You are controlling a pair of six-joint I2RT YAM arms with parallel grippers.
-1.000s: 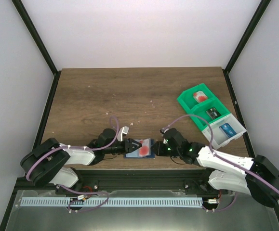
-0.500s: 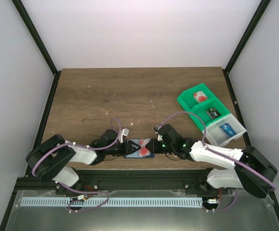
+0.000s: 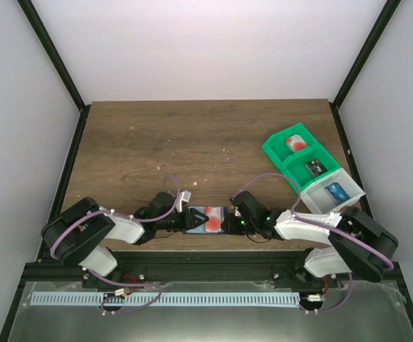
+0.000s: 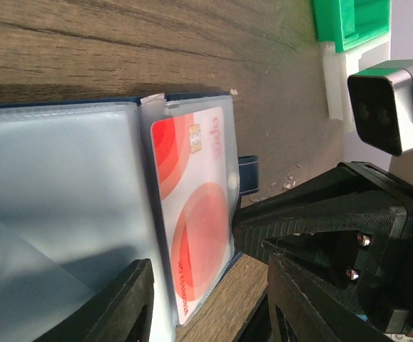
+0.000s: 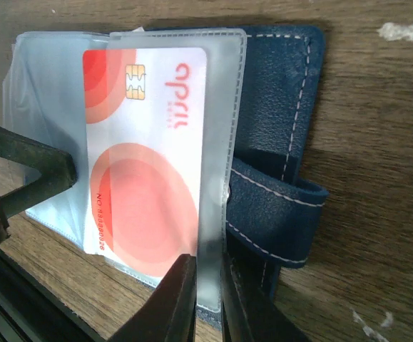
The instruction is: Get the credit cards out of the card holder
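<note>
Where plastic (image 5: 220,107) sleeves it, rectangular red card (image 5: 145,149)

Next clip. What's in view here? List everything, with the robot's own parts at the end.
table: one, brown wood, under everything.
card holder: one, navy, lying open at the near edge between both grippers.
red-pink card: one, inside the holder's clear sleeve.
green bins: two, far right; one holds a red-and-white card, the other a dark card.
white bin: one, next to the green bins on the near side; holds a blue card.
white specks: several, scattered on the wood.
left gripper: one, black, open over the holder's clear sleeves.
right gripper: one, black, nearly shut at the sleeve's edge.
</note>
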